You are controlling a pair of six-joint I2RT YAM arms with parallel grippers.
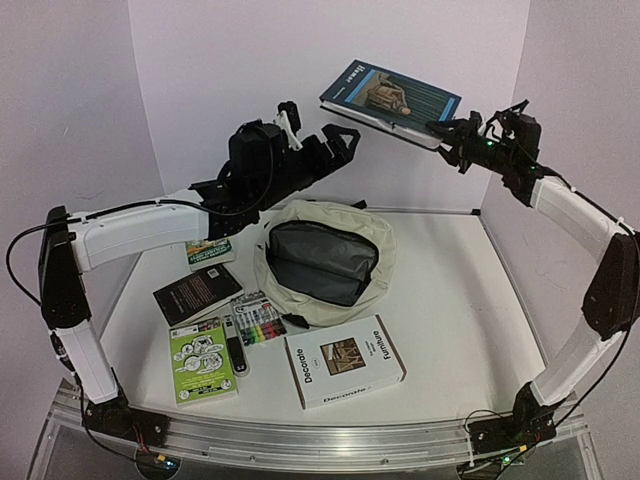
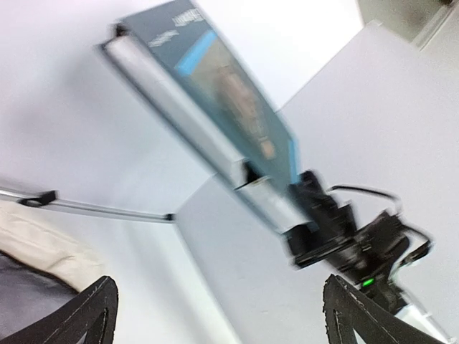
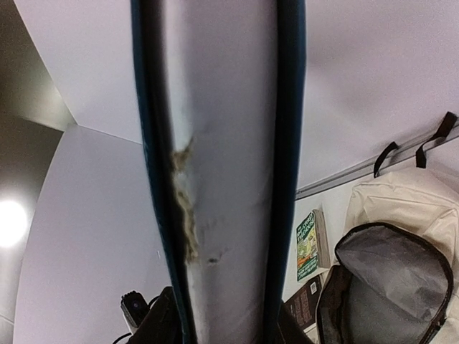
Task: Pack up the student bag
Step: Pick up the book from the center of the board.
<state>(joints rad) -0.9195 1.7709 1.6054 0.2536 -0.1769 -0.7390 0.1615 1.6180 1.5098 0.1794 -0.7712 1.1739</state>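
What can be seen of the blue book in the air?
The blue book is a closed hardcover: dark teal cover, lighter blue band, brownish picture, white title. Its white page block bears a ragged brownish mark. It hangs tilted, high at the far right, clamped near one corner by the right gripper; nothing else touches it.

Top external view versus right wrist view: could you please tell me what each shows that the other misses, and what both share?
Only the top external view shows the white Decorate book, the marker pack, and the right gripper clamping the blue book by a corner, high above the table. Only the right wrist view shows a torn patch on that book's page edge. Both show that book, the open student bag with its dark grey lining, and a green book lying beside it.
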